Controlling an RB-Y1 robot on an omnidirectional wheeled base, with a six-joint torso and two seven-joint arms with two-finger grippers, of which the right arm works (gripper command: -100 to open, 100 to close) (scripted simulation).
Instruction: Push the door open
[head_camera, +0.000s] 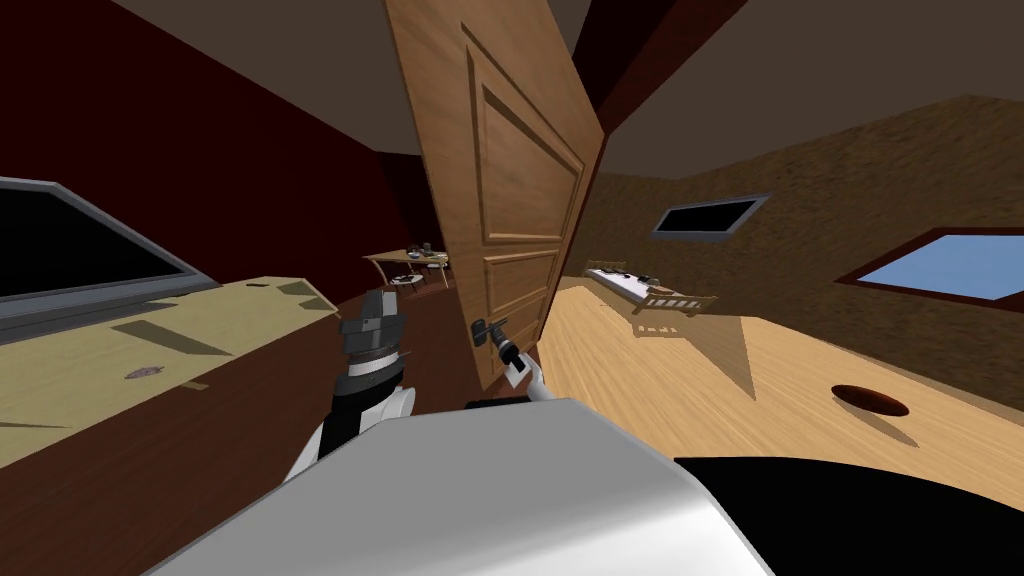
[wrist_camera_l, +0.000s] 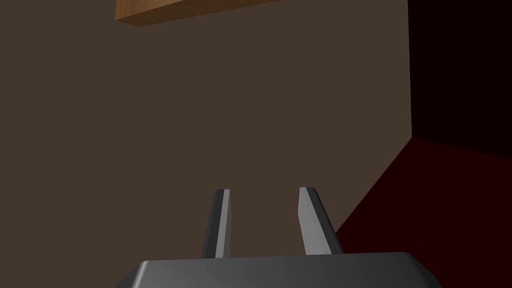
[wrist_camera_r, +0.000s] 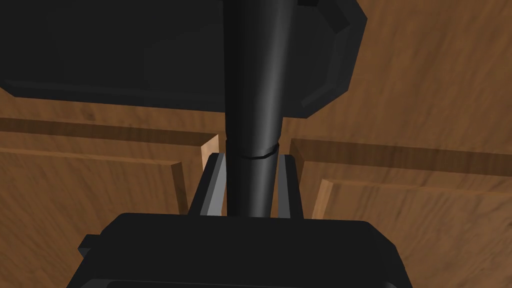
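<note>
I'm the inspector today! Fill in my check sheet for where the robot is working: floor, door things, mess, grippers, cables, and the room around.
Surface: light wood floor beside the door.
Job's things: wooden door ajar; black handle on it.
Clutter: dark oval on the floor; small table far off.
Grippers: right gripper shut on the handle; left gripper open, empty.
Cables: nothing seen.
Surroundings: dark red wall, window, screen.

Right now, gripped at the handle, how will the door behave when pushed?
The door looks a stiff panelled slab, already ajar: it should swing, not flex. The handle is a smooth dark bar; the right gripper might slip along it.
</note>
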